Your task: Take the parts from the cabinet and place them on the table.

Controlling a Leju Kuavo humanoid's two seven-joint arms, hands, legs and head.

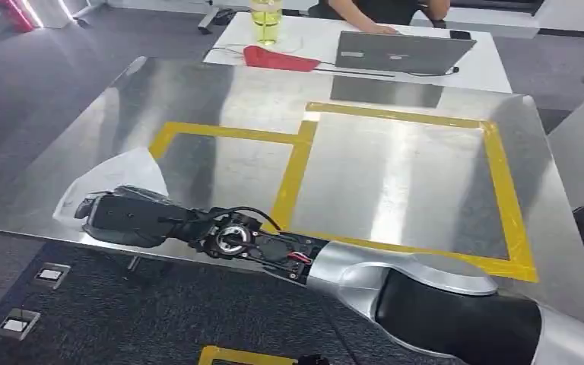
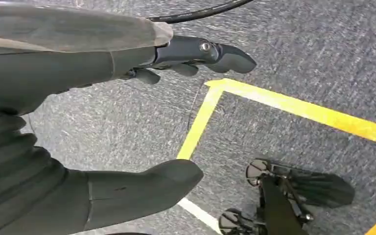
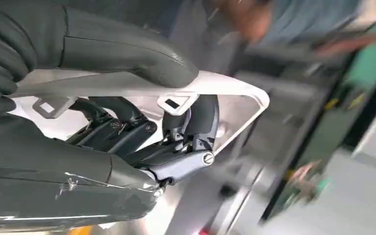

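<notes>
My right hand point(image 1: 125, 218) reaches across to the near left corner of the metal table point(image 1: 395, 190) and grips a flat white part point(image 1: 118, 176) that sits over that corner. In the right wrist view the thumb and fingers of the right hand point(image 3: 127, 132) close around the white part's point(image 3: 215, 88) rim; the part has small rectangular cut-outs. Whether the part rests on the tabletop I cannot tell. My left hand point(image 2: 29, 122) hangs over grey carpet with thumb and fingers apart, holding nothing.
Yellow tape point(image 1: 293, 175) marks two rectangles on the tabletop. Behind it a white desk point(image 1: 312, 34) carries a laptop point(image 1: 399, 52), a bottle point(image 1: 266, 19) and a red object point(image 1: 277, 58), with a person seated there. Floor sockets point(image 1: 49, 274) lie at the near left.
</notes>
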